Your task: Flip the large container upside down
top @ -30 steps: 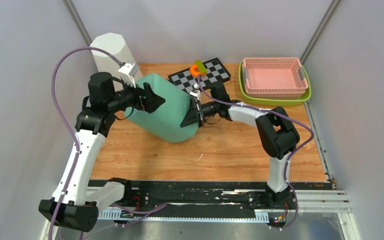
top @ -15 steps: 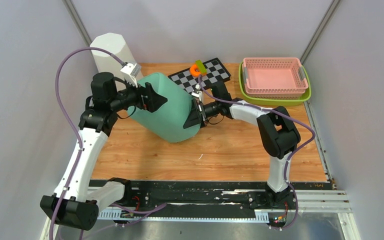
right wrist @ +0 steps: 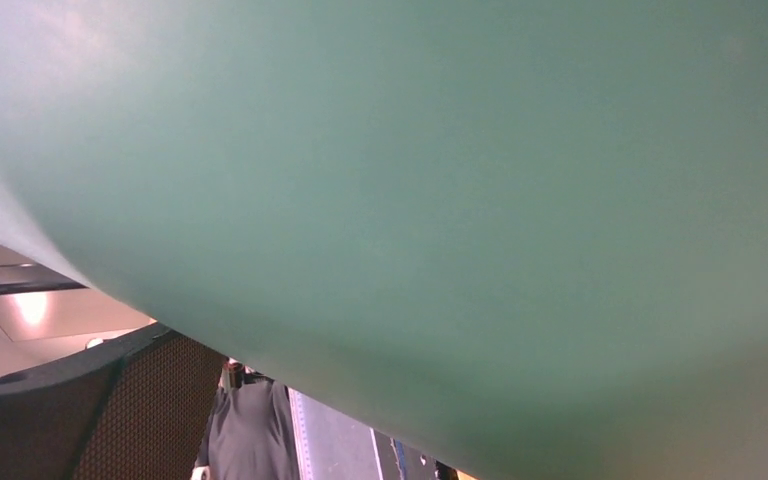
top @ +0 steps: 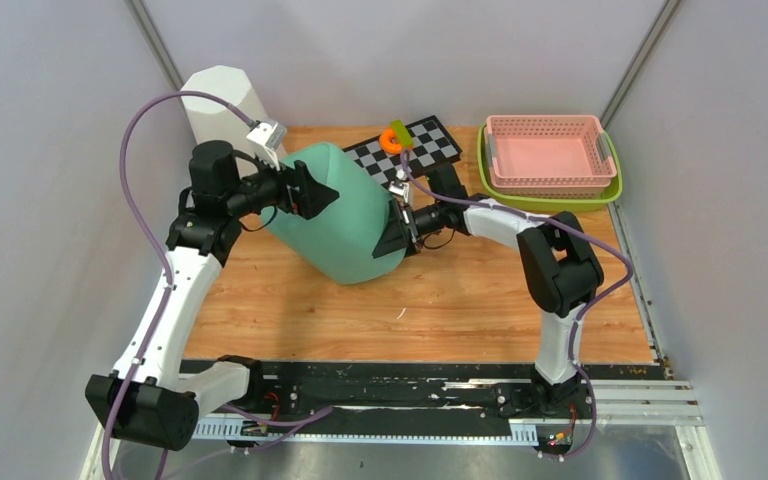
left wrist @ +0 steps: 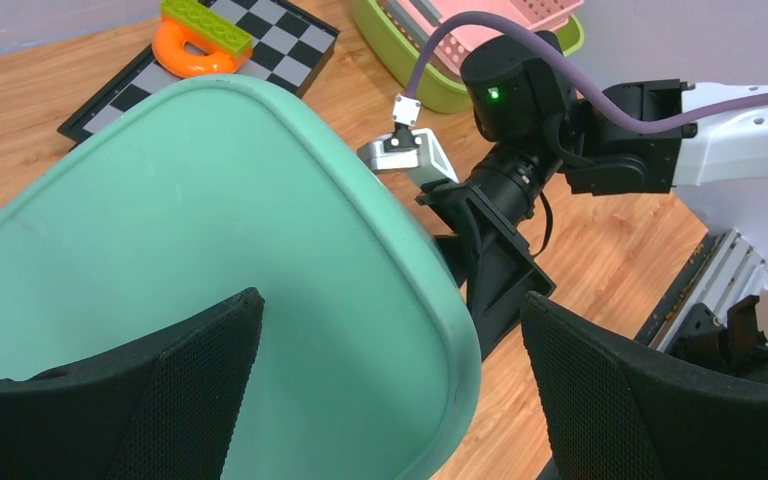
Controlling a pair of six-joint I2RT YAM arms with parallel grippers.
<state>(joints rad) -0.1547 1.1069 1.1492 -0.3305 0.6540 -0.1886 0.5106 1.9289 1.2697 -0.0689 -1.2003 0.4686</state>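
The large container is a mint-green bin, tilted off the table between my two arms. My left gripper is open against its upper left side. In the left wrist view the bin fills the space between the wide-spread fingers, and its rounded edge runs between them. My right gripper is open and presses on the bin's right side. The right wrist view is nearly all green wall, with one finger showing at the lower left.
A tall white container stands at the back left. Behind the bin lies a checkerboard with an orange ring and green brick. A pink basket sits in a green tray at the back right.
My left arm has moved a little to the right, pushing the bin with it. The bin stands slightly steeper, and the right gripper has backed off a little to the right.
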